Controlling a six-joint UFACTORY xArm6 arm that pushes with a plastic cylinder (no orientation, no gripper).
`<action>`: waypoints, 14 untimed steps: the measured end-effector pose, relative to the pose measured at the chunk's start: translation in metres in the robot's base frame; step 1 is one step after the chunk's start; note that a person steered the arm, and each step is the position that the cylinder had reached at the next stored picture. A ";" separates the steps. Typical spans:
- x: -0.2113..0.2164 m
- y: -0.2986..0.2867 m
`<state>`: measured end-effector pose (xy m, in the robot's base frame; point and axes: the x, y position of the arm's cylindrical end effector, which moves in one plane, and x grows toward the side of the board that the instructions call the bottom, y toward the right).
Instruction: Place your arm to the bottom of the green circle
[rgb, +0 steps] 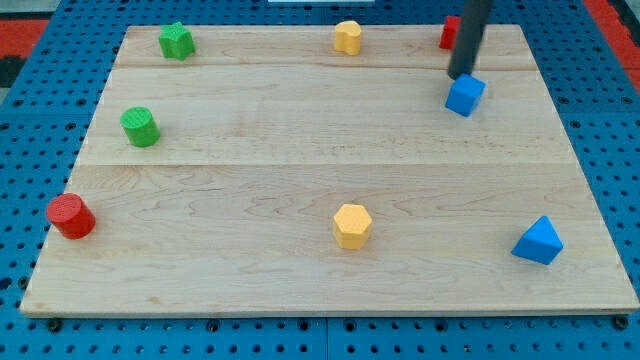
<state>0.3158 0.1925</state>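
Observation:
The green circle (141, 126) is a short green cylinder near the board's left edge, in the upper half. My tip (461, 77) is far off at the view's upper right, just above a blue cube (465, 95) and touching or nearly touching its top edge. The rod comes down from the view's top edge and partly hides a red block (449, 33) behind it.
A green star-shaped block (176, 41) sits at the top left, a yellow block (347, 37) at the top middle. A red cylinder (70, 216) is at the left edge, a yellow hexagon (352, 225) at the lower middle, a blue triangle (538, 241) at the lower right. The wooden board (300, 150) lies on blue pegboard.

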 end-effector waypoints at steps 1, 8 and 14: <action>0.048 0.001; 0.135 -0.099; 0.109 -0.300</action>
<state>0.4243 -0.1077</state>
